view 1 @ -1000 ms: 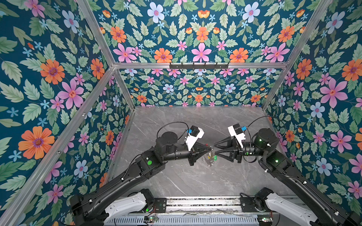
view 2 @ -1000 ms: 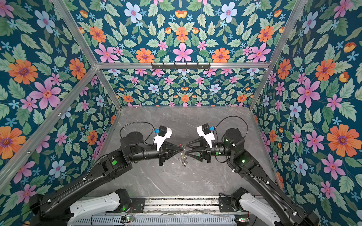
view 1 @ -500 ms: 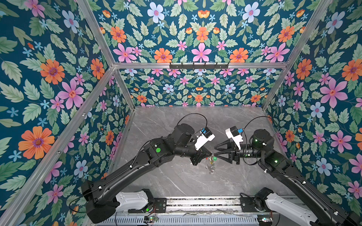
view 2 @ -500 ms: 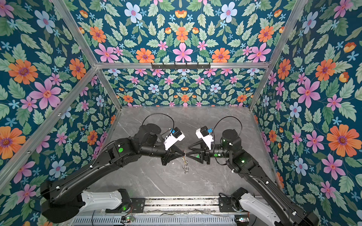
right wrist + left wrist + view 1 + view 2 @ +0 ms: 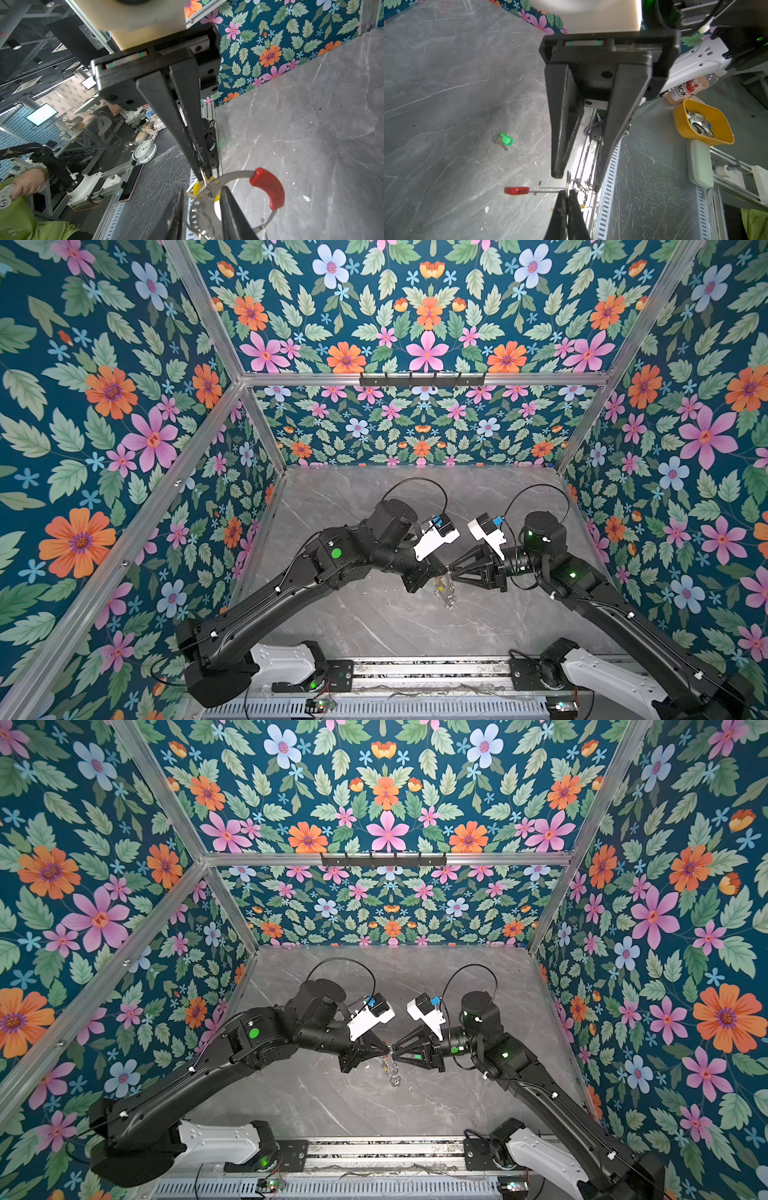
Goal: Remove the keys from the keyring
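The keyring (image 5: 232, 176), a grey hoop with a red arc (image 5: 268, 187), hangs above the table between both grippers in both top views (image 5: 444, 585) (image 5: 390, 1067). My left gripper (image 5: 568, 192) is shut on its rim (image 5: 550, 188). My right gripper (image 5: 202, 187) stands open, its fingers (image 5: 226, 199) straddling the hoop's perforated plate and a yellow-tagged key (image 5: 196, 186) that hangs there. The two grippers meet tip to tip (image 5: 448, 571) (image 5: 390, 1050). A green-tagged key (image 5: 505, 139) lies loose on the marble table (image 5: 446, 83).
Small silver split rings (image 5: 395, 1079) dangle under the hoop. The slotted rail at the table's front edge (image 5: 415, 672) runs below the arms. Off the table stand an orange bin (image 5: 679, 122) and a bottle (image 5: 687, 88). Floral walls (image 5: 415, 435) close in three sides.
My left arm has swung right and turned its wrist while keeping its grip on the hoop. The right gripper's jaws have narrowed round the hoop's plate.
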Robot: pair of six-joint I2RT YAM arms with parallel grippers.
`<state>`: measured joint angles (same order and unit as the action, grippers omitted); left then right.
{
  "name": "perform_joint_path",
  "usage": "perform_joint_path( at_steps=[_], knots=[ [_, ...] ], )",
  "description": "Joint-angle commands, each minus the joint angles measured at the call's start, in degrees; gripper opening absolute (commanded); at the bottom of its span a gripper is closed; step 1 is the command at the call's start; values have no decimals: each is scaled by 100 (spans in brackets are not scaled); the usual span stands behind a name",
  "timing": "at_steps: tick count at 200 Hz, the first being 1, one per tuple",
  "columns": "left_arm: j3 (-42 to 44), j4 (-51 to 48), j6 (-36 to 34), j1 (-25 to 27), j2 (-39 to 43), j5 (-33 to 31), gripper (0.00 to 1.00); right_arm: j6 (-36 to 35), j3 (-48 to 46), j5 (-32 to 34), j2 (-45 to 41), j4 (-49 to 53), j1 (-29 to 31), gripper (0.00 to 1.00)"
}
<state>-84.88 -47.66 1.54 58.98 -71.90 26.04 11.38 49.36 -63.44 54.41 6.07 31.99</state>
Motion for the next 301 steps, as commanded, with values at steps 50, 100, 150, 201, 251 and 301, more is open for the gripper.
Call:
perform_joint_path(
  at_steps=[50, 100, 150, 201, 251, 301],
  knots=[
    [-64, 2, -84, 13, -26, 49, 0, 39, 155, -286, 157, -246, 13, 23],
    [-131, -4, -92, 17, -68, 74, 0, 60, 122, -300, 134, -292, 53, 2],
    [24, 366, 117, 18, 103, -43, 4, 432, -75, -142, 27, -1041, 73, 0],
    [917, 1681, 577, 21, 836, -272, 19, 663, -43, -108, 36, -1497, 71, 0],
    [2230, 3588, 1076, 22, 1879, -489, 34, 757, -75, -39, -40, -1644, 75, 0],
    [3320, 4676, 1242, 8, 2471, -383, 39, 803, -15, -115, -80, -1762, 72, 0]
  ],
)
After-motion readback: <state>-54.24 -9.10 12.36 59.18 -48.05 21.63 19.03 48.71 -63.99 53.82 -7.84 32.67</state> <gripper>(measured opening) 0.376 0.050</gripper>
